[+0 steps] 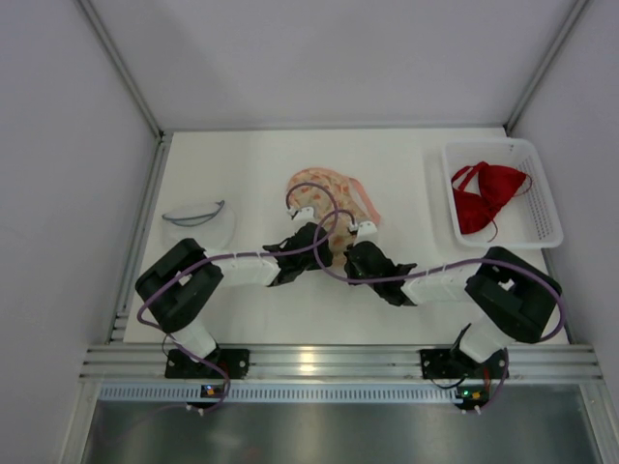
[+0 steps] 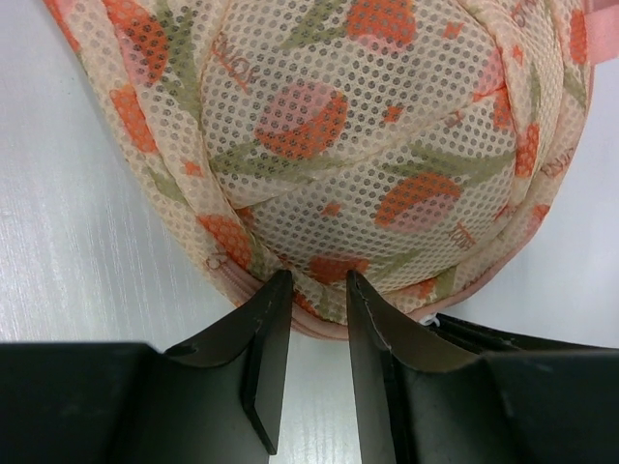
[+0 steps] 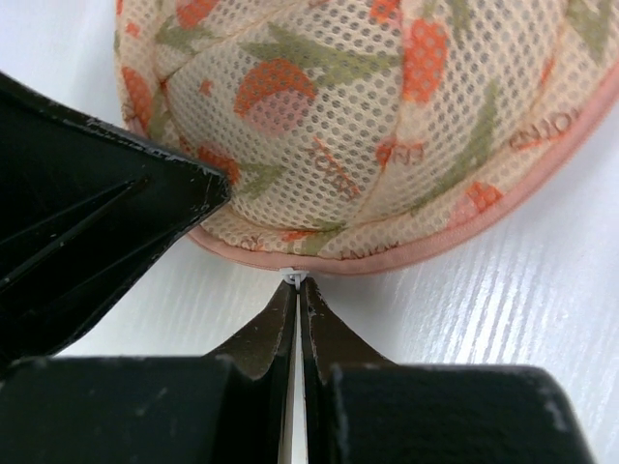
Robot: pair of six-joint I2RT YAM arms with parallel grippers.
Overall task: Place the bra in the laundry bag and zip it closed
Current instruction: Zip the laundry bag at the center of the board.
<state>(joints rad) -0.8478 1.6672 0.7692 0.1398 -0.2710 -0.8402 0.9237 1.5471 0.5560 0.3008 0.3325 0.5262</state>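
White table (image 1: 251,169) — right end effector (image 3: 295,290) pinches zipper pull (image 3: 294,277), left end effector (image 2: 319,290) narrowly open at laundry bag (image 1: 324,193).

Cream mesh laundry bag (image 1: 324,193) with orange-green florals; red bra (image 1: 486,193).

- The laundry bag (image 2: 387,145) carries small orange lettering printed on its mesh, upside down or skewed in both wrist views; single letters show, but no whole word can be read with certainty
- No other text anywhere
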